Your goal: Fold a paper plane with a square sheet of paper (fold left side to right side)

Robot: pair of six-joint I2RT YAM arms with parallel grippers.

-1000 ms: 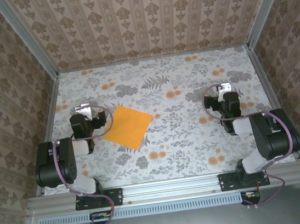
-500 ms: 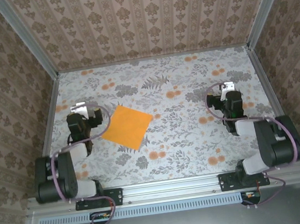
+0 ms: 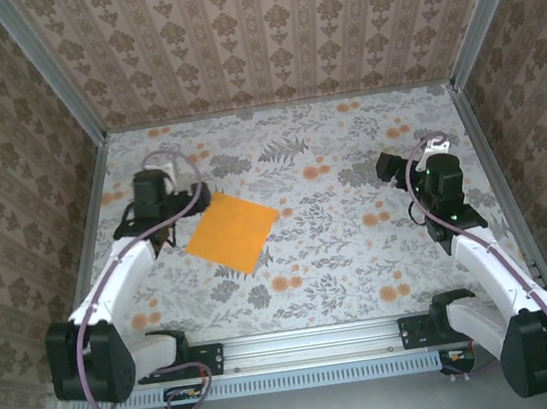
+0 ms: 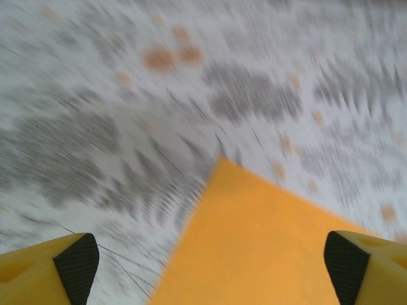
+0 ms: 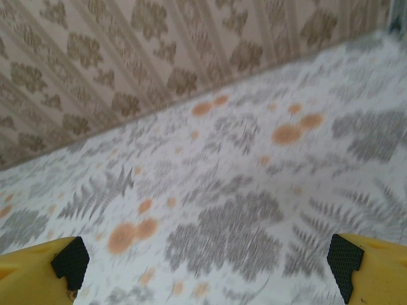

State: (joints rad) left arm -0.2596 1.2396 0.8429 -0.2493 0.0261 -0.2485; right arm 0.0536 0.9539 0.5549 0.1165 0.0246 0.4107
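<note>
the square sheet of paper (image 3: 232, 232) lies flat on the tabletop (image 3: 340, 246), in the left half, a little closer to the near edge than to the back wall (image 3: 271, 33). it is turned like a diamond, with one corner pointing to the far left and one to the near side. it is plain bright orange and i see no crease in it.

the left gripper (image 3: 180, 199) is just beside the far left corner of the sheet, with the arm stretched forward from its base. in the left wrist view the picture is blurred, but the orange sheet (image 4: 254, 248) is clear, its corner pointing away from the camera. the left gripper (image 4: 210, 267) is above it, and its yellow fingers (image 4: 76, 260) with black pads stand wide apart at the two lower corners of the view. they are released and grasp nothing. i cannot tell if they touch the paper.

the right gripper (image 3: 395, 166) is on the right side of the tabletop, well apart from the sheet. in the right wrist view the right gripper (image 5: 206, 260) faces the grey flower pattern and the brown patterned wall, and its fingers (image 5: 70, 260) are also spread wide and released, with nothing between them.
</note>
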